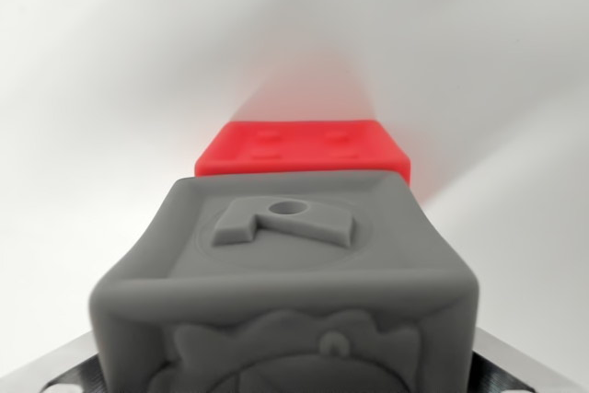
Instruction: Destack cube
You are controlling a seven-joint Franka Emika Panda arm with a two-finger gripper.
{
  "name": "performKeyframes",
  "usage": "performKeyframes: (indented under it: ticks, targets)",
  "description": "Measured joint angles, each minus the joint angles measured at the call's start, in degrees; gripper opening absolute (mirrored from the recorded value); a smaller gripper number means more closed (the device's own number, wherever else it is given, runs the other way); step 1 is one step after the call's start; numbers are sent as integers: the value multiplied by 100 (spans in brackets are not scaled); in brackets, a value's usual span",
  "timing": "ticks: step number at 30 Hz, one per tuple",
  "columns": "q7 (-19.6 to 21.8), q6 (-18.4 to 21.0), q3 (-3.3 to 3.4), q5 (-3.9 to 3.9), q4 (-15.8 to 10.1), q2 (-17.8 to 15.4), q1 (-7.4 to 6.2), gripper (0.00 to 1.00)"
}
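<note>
Cube-wise, the gray cube (285,292) fills the bottom half of the wrist view, super close to the camera, which makes me think it's sitting right at the end effector, but honestly I can't tell whether the end effector is spread, pressed together or pinching it, since the fingers show only as some dark and silvery hardware (515,370) peeking out at the bottom corners. Beyond the gray one, the red cube (304,149) sits on the white tabletop (101,89), partly covered by the gray cube's top edge. My guess is we're mid-destack, with gray either lifted or about to be carried off. If so, I'd keep the lift straight and slow so gray doesn't clip red, then shift sideways well clear before lowering onto bare tabletop. Hard-to-see stuff: whether gray is touching red or hanging apart from it, no way to say from this angle. Gray's lower part is cut off by the frame, its front relief is blurry, and red's near side is hidden.
</note>
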State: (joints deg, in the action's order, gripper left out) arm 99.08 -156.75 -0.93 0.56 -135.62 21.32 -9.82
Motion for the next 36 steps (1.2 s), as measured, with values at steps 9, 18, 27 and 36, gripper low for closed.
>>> performKeyframes:
  ticks: [9, 18, 27, 36]
  targets:
    - [0, 9, 0, 0, -1, -16, 0, 0]
    - [0, 101, 0, 0, -13, -133, 0, 0]
    - [0, 255, 0, 0, -33, -308, 0, 0]
    - [-2, 481, 0, 0, -51, -557, 0, 0]
